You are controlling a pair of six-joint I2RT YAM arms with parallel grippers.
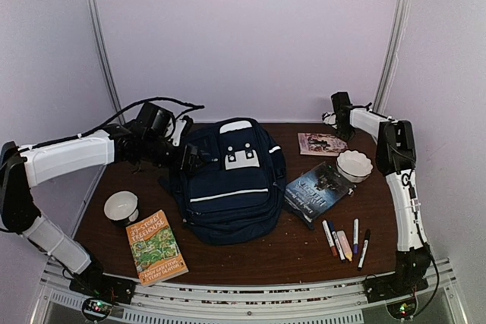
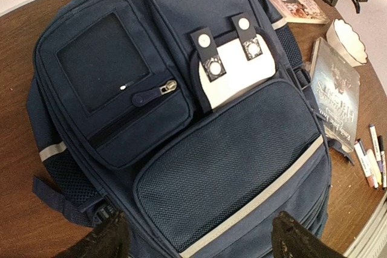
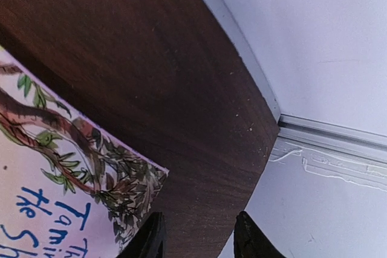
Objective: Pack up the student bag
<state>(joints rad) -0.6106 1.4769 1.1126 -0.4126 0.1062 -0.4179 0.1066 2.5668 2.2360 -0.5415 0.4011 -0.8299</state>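
Note:
The student bag (image 1: 228,184) is a large navy-blue backpack lying flat in the middle of the table, front pockets up, zips shut. In the left wrist view it (image 2: 199,113) fills the frame, with a white flap and a zip pull. My left gripper (image 1: 191,158) hovers over the bag's upper left part. It (image 2: 202,243) is open wide and empty, one finger on each side of the mesh pocket. My right gripper (image 1: 341,133) is at the table's back right corner beside a pink book (image 1: 322,143). It (image 3: 199,243) is open and empty above bare wood.
A white bowl (image 1: 121,206) and a green Treehouse book (image 1: 156,246) lie front left. A dark book (image 1: 319,187), a second white bowl (image 1: 354,165) and several markers (image 1: 345,242) lie right of the bag. The table edge and wall (image 3: 314,58) are close to my right gripper.

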